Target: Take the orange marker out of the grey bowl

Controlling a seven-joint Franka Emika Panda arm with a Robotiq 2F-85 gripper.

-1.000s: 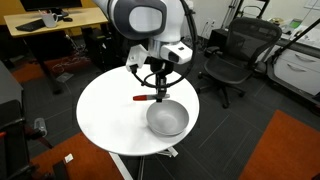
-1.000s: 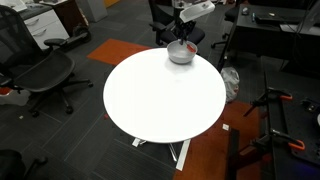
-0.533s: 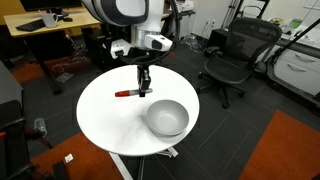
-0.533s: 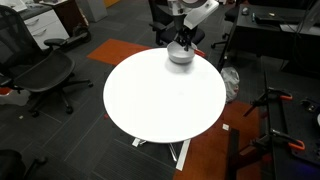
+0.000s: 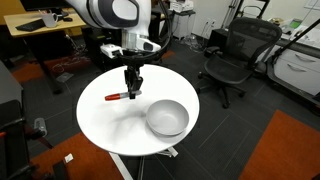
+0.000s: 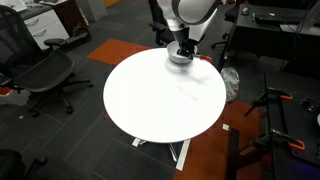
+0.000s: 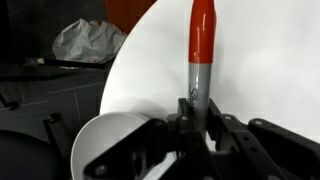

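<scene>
Wrist view gives us the orange marker [image 7: 202, 35] up close. Its red-orange body points away from the camera over the white table [image 7: 270, 60]. Its paler, grey-white end is pinched in the gripper [image 7: 198, 110], whose jaws are drawn narrow around that end. The marker is outside the grey bowl [image 7: 105, 150], of which we see only a curved rim and inner wall low in this view, beside the gripper and apart from the marker.

In an exterior view the marker [image 5: 117, 96] lies roughly level, well clear of the bowl [image 5: 167, 118], on the side of the bowl that faces the desk [image 5: 40, 27]. The gripper [image 5: 131, 90] hangs downward from the arm [image 5: 118, 15] and grips the marker end nearer the bowl. The marker hangs in the gripper, clear above the tabletop [image 5: 100, 125].

In an exterior view from across the table [image 6: 165, 105], the bowl [image 6: 181, 58] sits close to the far rim, with the arm [image 6: 190, 15] rising above it. The marker's red-orange end shows there, to the right of the gripper.

Beyond the bowl stands a black office chair [image 5: 232, 55]. A crumpled plastic bag [image 7: 90, 40] lies past the table's edge.
</scene>
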